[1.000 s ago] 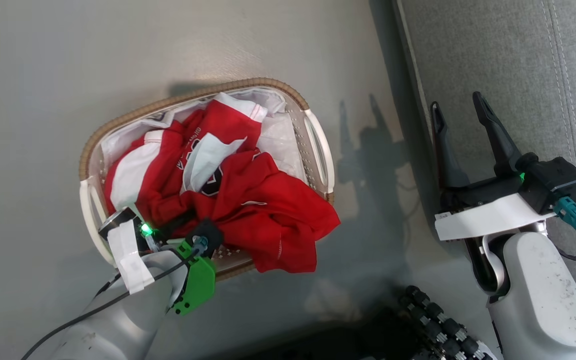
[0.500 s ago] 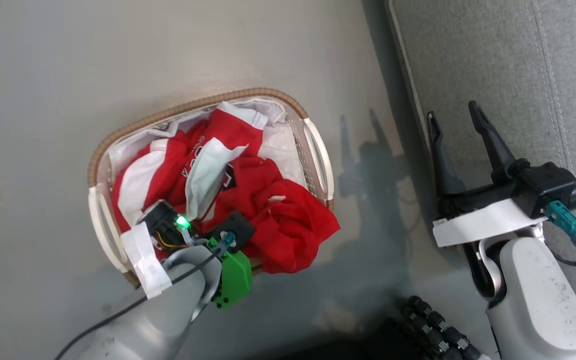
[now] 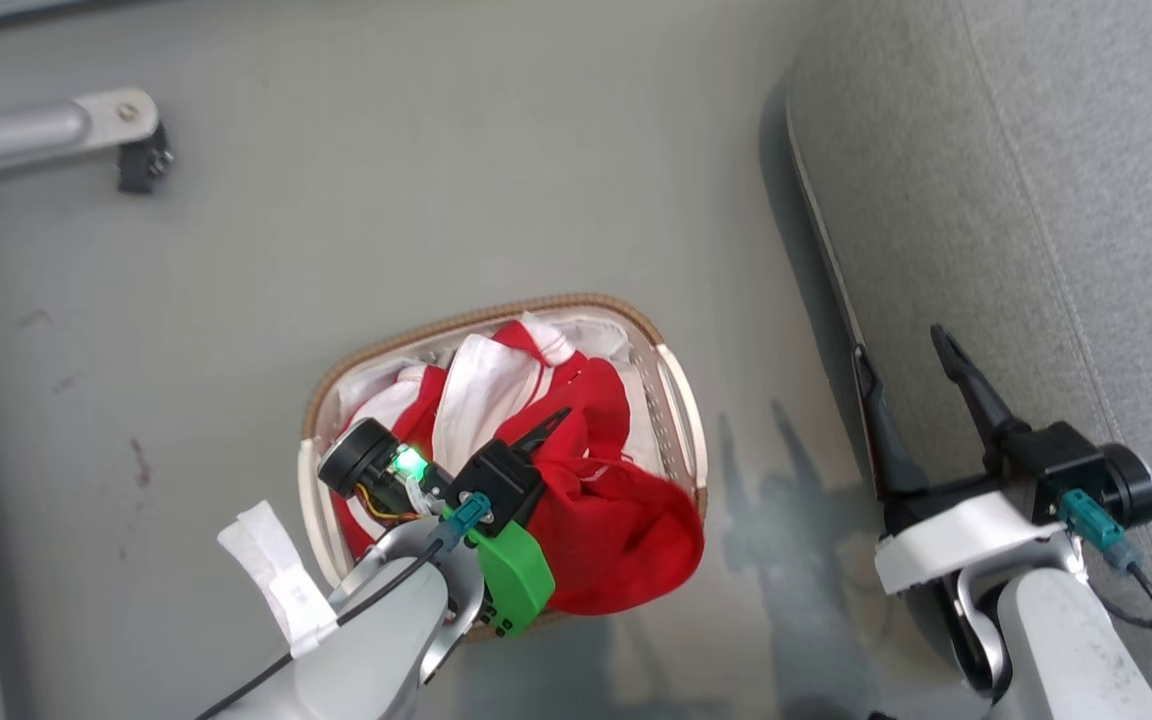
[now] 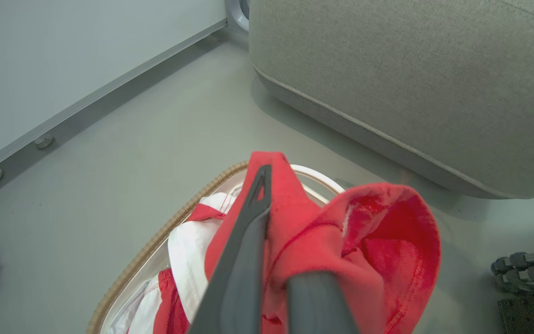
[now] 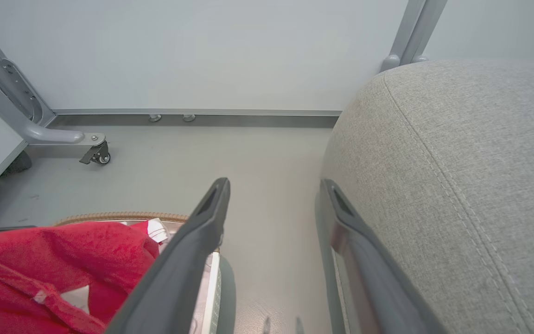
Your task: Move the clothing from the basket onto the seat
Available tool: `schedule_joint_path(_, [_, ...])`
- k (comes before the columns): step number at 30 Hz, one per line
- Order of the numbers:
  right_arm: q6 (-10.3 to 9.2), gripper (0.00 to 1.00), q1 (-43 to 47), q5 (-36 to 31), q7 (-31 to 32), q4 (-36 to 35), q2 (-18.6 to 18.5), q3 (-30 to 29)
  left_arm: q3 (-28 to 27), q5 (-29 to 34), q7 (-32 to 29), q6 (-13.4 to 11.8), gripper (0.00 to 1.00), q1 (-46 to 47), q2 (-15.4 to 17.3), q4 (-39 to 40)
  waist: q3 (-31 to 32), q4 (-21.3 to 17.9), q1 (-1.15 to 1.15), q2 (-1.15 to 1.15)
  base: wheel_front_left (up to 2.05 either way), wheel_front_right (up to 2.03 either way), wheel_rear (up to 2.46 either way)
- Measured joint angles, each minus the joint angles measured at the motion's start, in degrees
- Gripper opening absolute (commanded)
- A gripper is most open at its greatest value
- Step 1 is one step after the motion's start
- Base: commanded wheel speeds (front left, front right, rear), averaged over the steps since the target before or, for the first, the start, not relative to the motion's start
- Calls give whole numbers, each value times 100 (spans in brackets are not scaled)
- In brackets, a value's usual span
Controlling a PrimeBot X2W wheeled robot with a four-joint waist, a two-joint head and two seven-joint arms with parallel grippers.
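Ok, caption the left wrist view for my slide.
Left gripper, jaws shut on a red jersey, above the brown-rimmed laundry basket, grey sofa cushion beyond.

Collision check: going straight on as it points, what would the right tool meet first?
Likely nothing close: the right tool points over bare grey floor toward the white wall; depth unclear.

The left gripper [image 3: 546,428] now pinches the clothing [image 3: 616,520], jaws closed. It rises from the basket [image 3: 536,303], drawing the clothing up.

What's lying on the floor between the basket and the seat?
Nothing: the head view shows bare grey floor between the basket and the seat.
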State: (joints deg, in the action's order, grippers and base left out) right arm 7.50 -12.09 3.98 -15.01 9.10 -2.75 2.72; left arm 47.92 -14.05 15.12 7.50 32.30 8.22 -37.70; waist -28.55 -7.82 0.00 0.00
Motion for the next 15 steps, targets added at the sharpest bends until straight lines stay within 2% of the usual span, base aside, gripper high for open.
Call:
schedule_joint_path(9, [0, 100, 548, -159, 1, 73, -1, -3, -355, 122, -1, 0, 0, -91, 176, 1004, 1155, 269, 0, 0, 0, 0, 0])
schedule_joint_path(15, [0, 100, 798, -179, 1, 91, 0, 88, -380, 254, -1, 0, 0, 322, 412, 1502, 1863, 409, 0, 0, 0, 0, 0])
